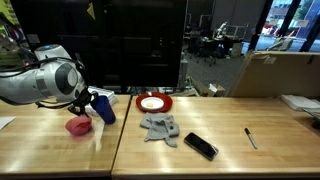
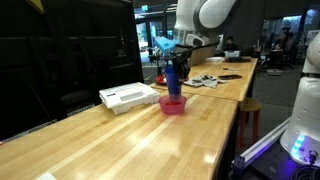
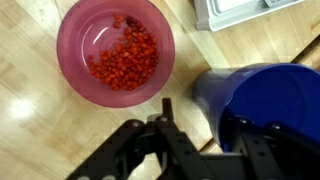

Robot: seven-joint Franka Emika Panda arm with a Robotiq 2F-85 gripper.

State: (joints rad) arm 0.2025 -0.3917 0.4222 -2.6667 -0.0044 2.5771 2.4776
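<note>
A pink bowl (image 3: 115, 50) with small red bits in it rests on the wooden table (image 3: 30, 120); it also shows in both exterior views (image 1: 78, 126) (image 2: 172, 104). Right beside it is a blue cup (image 3: 265, 95), tilted in an exterior view (image 1: 104, 109) and just above the bowl in another (image 2: 175, 75). My gripper (image 3: 200, 118) straddles the cup's near wall. One finger is at the cup's inside and the other finger (image 3: 165, 112) is outside. Bare wood shows between the outer finger and the wall, so the jaws stand open and grip nothing.
A red plate with a white centre (image 1: 154, 102), a crumpled grey cloth (image 1: 160, 127), a black phone (image 1: 200, 146) and a pen (image 1: 250, 138) lie further along the table. A white tray (image 2: 128, 96) sits by the bowl. A cardboard box (image 1: 275, 72) stands behind.
</note>
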